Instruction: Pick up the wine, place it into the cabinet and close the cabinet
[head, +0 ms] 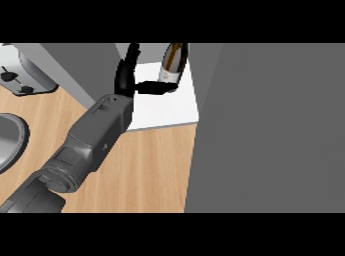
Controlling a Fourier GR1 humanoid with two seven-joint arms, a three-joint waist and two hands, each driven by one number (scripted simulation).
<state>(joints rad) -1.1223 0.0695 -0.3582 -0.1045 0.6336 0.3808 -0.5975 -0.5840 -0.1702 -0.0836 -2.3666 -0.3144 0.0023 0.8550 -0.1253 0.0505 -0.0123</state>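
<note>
Head view, looking steeply down.

Wine bottle (pixel 172 64) at 12 o'clock, standing on the white cabinet floor (pixel 164 112); dark glass, pale label. It sits inside the opening, between a grey side wall (pixel 86 70) at 11 o'clock and the big grey cabinet door (pixel 278 130), which fills the frame from 1 to 5 o'clock and stands open.

One forearm runs up from 7 o'clock to the bottle. Which arm it is cannot be read for certain; by its entry at lower left, taken as the left robot hand (pixel 134 82). Its thumb lies near the bottle's lower body and its fingers rise clear of it: open, not grasping the wine. The other hand is not in view.

Toaster (pixel 16 75) at 10 o'clock on the wooden table (pixel 145 170); a rounded metal rim (pixel 1 145) at 9 o'clock, kind unclear.

Step in hand, by judgement: placing, nearly done, bottle apparently already down in the cabinet. Next move calls for drawing the arm back toward 7 o'clock without tipping the bottle, then swinging the door shut.
</note>
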